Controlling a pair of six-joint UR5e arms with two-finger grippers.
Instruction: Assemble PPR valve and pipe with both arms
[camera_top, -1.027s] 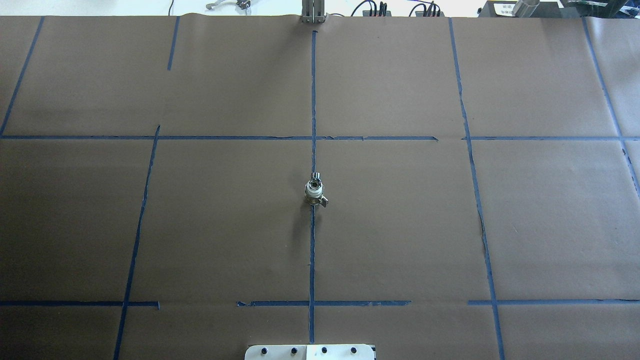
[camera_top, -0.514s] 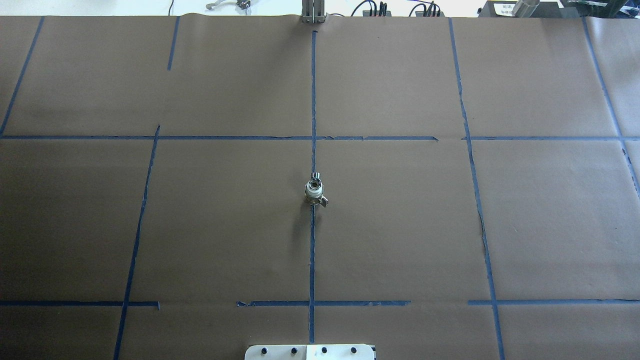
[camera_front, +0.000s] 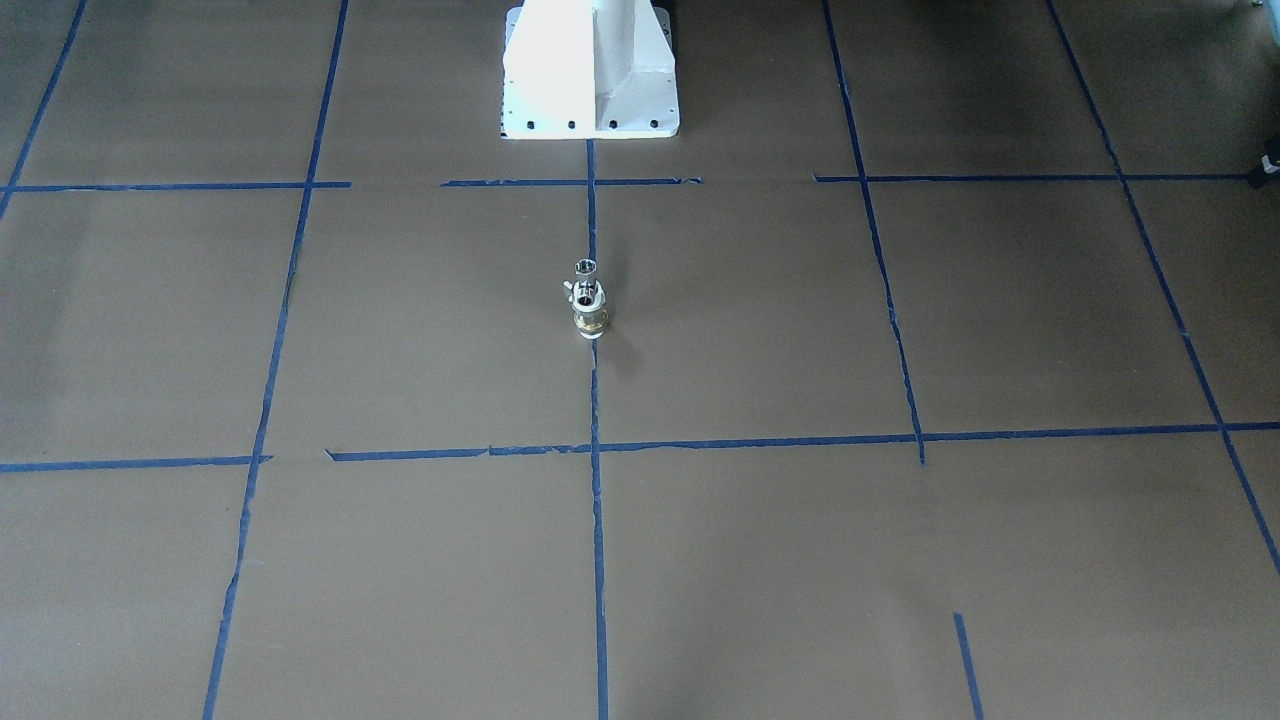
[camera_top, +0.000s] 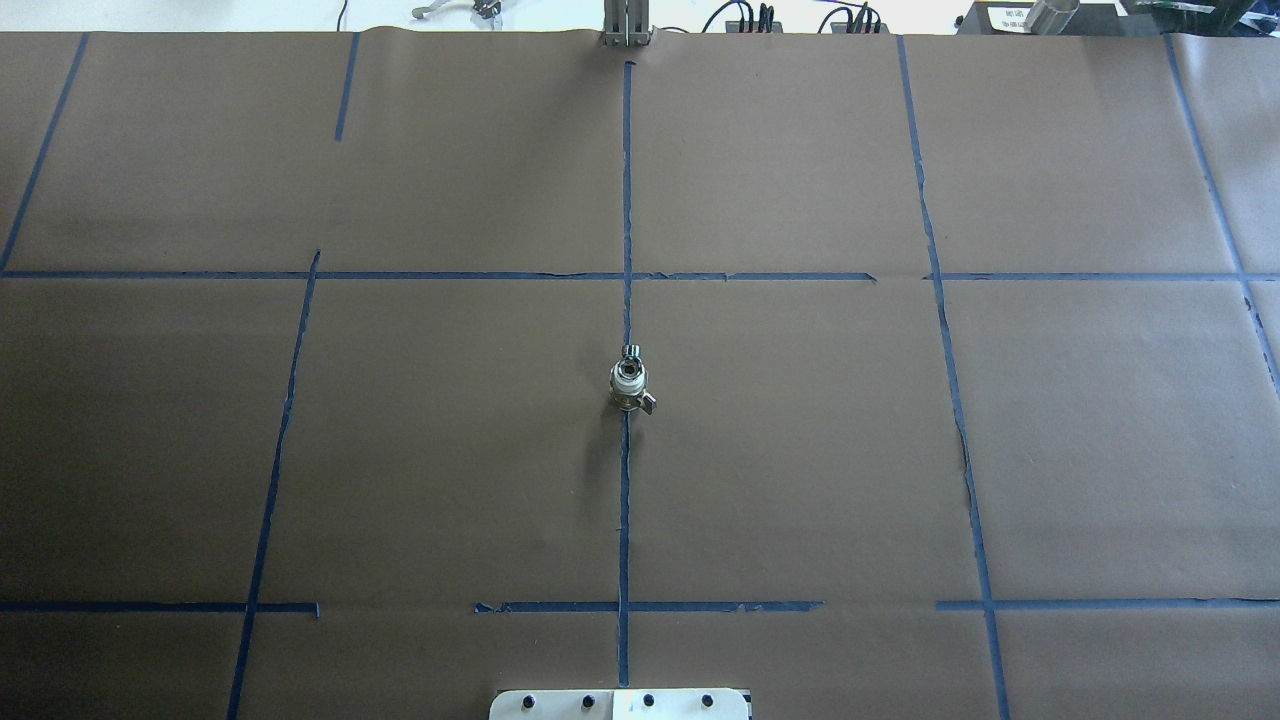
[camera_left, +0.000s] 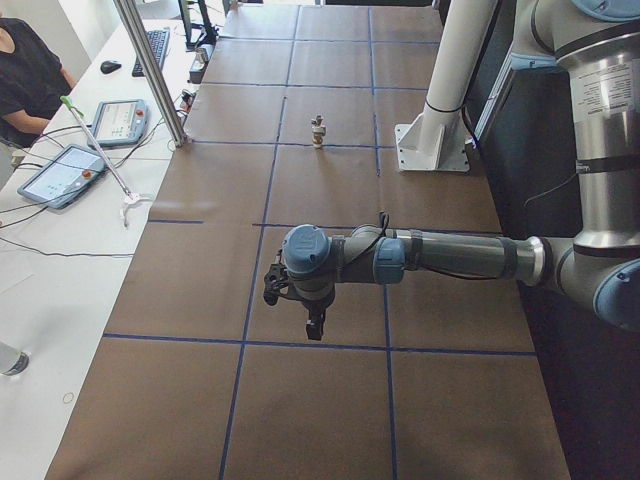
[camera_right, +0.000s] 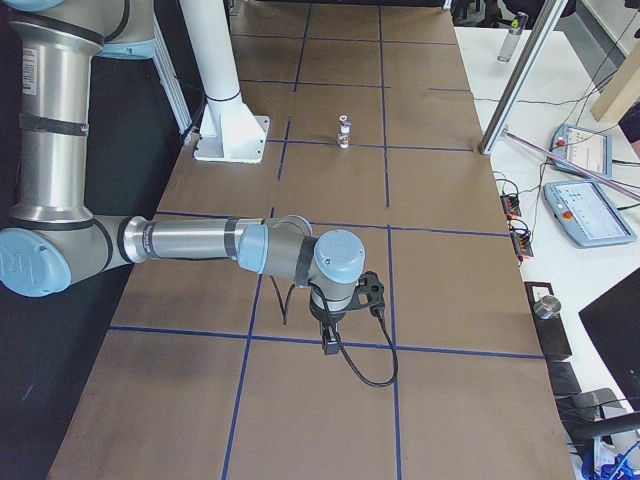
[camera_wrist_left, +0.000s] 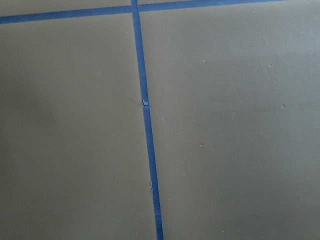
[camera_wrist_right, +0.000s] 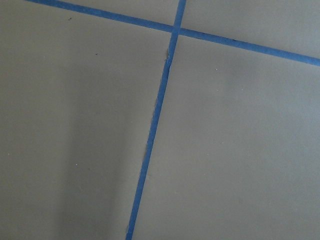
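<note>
The PPR valve (camera_top: 630, 388) stands upright on the brown surface (camera_top: 800, 450), on a line of blue tape (camera_top: 624, 500), well apart from both grippers. The chrome pipe (camera_top: 630, 351) shows right at its upper end. It appears to sit on top of the valve, though the pieces are too small to tell whether they are joined. The valve's little side handle (camera_top: 649, 402) sticks out to one side.

The left gripper (camera_left: 314, 326) hangs from the left arm (camera_left: 450, 257), which is stretched out level. It points down over bare surface, with the valve far beyond it towards the middle. The right gripper (camera_right: 330, 342) hangs the same way from the right arm (camera_right: 190, 242), high above the surface, and the valve is again far off ahead of it. Each gripper shows only in a side view, so I cannot tell whether either is released or clenched. Both wrist cameras see only paper and tape below. The white pedestal (camera_front: 590, 70) stands nearer the valve than either gripper does.
</note>
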